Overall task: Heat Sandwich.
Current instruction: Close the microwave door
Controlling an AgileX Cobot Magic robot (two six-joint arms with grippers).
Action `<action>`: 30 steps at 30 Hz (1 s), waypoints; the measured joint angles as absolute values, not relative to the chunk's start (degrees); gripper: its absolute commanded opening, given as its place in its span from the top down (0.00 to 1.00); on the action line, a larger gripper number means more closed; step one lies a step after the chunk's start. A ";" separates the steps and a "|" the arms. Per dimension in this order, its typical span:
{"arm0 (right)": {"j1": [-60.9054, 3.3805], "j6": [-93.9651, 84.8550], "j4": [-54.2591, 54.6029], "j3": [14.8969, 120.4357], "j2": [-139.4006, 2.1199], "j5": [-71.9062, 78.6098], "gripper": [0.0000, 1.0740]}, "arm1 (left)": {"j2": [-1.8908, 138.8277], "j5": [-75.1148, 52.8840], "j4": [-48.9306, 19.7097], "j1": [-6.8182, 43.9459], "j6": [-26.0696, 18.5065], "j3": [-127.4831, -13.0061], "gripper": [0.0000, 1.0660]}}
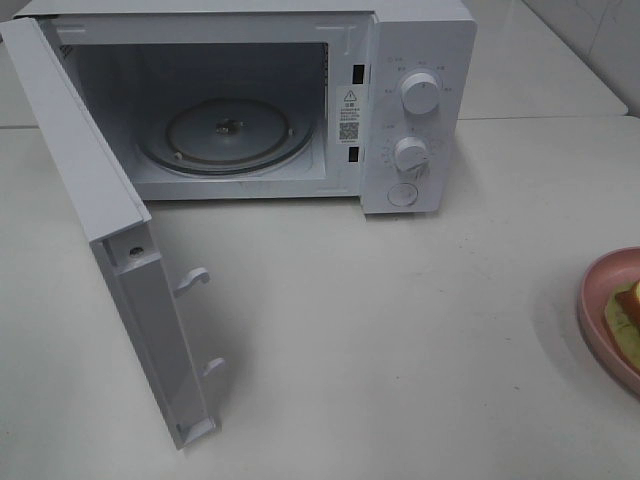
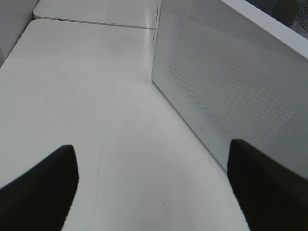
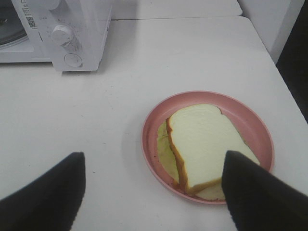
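White surface (image 1: 400,330) carried a microwave (image 1: 410,100) whose door (image 1: 110,230) stood swung wide, the glass turntable (image 1: 225,135) inside bare. So the opening step looked done. The sandwich (image 3: 204,144) lay on a pink plate (image 3: 255,125) well apart from the oven, not yet lifted. Above it, the right pincer (image 3: 154,192) hung with jaws spread, holding nothing. The left pincer (image 2: 154,187), jaws apart and empty, hung beside the door's outer face. Loading, closing and setting the dials remained.
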State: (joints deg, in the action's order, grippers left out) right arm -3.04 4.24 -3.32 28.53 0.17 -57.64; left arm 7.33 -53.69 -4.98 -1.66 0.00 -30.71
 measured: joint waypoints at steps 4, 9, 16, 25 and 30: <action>-3.04 4.24 -3.32 28.53 0.17 -57.64 0.29 | 12.38 -49.50 -4.93 -1.66 0.00 -30.71 0.48; -3.04 4.24 -3.32 28.53 0.17 -57.64 0.29 | 16.73 -44.00 -4.93 -1.66 0.00 -30.71 0.67; -3.04 4.24 -3.32 28.53 0.17 -57.64 0.29 | 22.06 -36.44 -4.53 -1.66 0.00 -28.53 1.00; -3.04 4.24 -3.32 28.53 0.17 -57.64 0.29 | 27.04 -19.14 -4.41 -1.66 0.00 -21.03 1.00; -3.04 4.24 -3.32 28.53 0.17 -57.64 0.29 | 30.60 -4.93 -3.15 -1.66 0.00 -16.21 1.00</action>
